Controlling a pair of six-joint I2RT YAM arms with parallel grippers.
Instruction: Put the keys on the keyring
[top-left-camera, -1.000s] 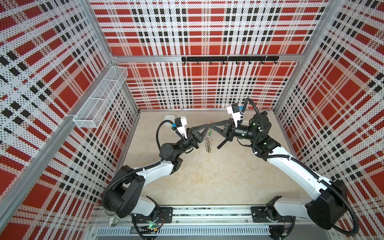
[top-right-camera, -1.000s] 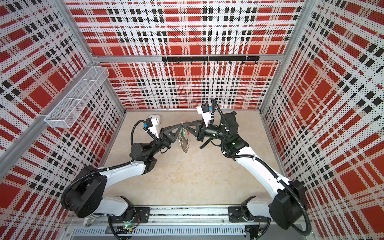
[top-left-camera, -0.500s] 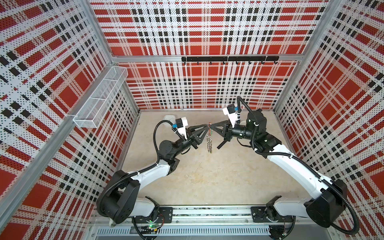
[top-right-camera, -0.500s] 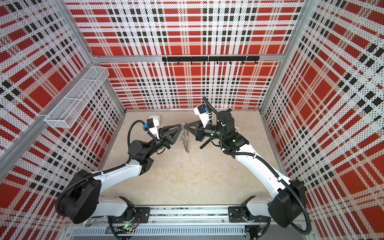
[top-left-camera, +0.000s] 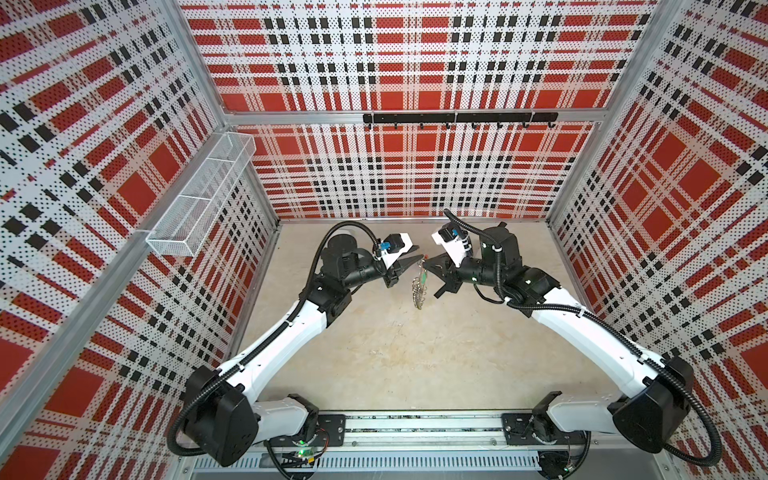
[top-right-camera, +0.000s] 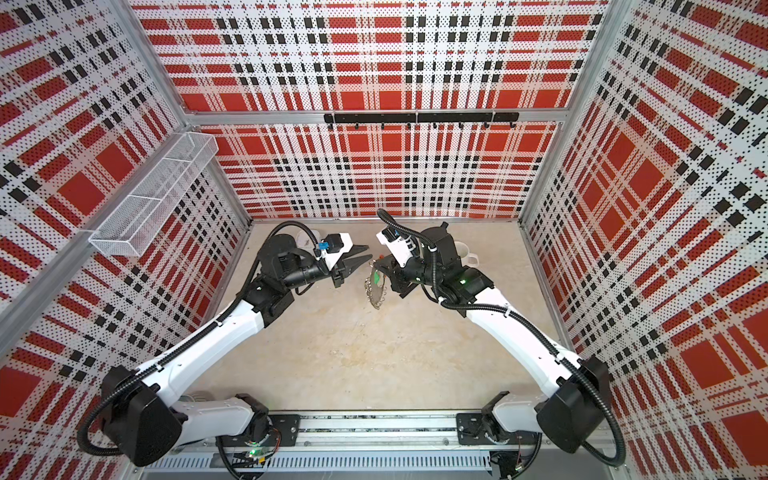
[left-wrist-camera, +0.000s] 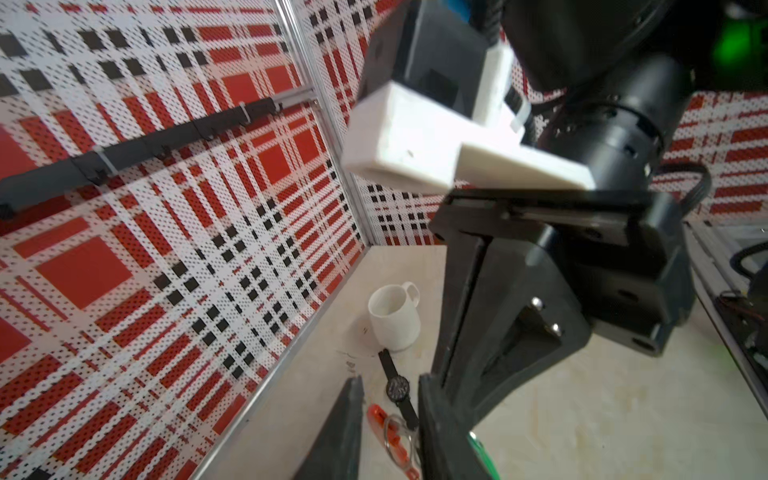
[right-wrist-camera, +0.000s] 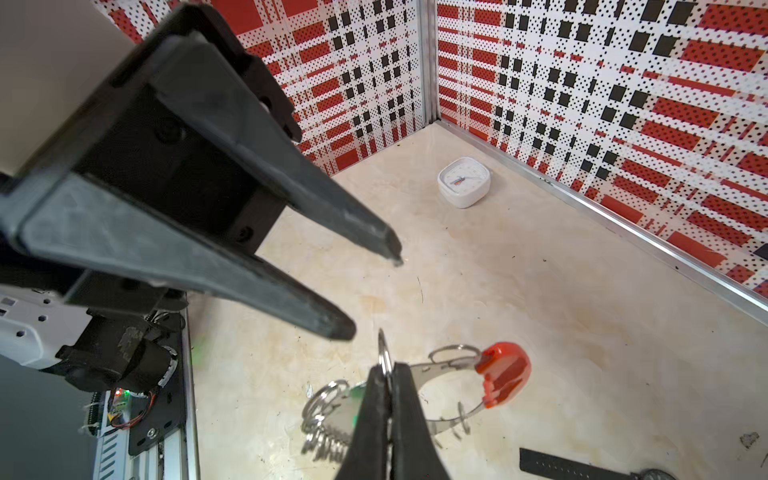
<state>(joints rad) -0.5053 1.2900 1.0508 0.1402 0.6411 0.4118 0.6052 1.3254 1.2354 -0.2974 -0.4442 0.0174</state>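
Right jaws clamp a wire loop of the keyring (right-wrist-camera: 446, 365), dangling beneath them with the keys (top-right-camera: 376, 276); left jaws gape empty nearby. Light, stiff, swing-prone metal, probably best gripped at the rim.

Grey keyring (top-right-camera: 375, 296) hangs upright in mid-air; green-tagged key (top-right-camera: 376, 275) at its top.

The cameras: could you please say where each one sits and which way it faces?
Top views: high over the front rail, looking down on the table; both arms show.
Left wrist: on the left arm, facing right gripper, mug, wristwatch; own fingertips show.
Right wrist: on the right arm, facing open left gripper, white clock; own fingers clamp keyring.
Shared: both wrist views show keyring, wristwatch.
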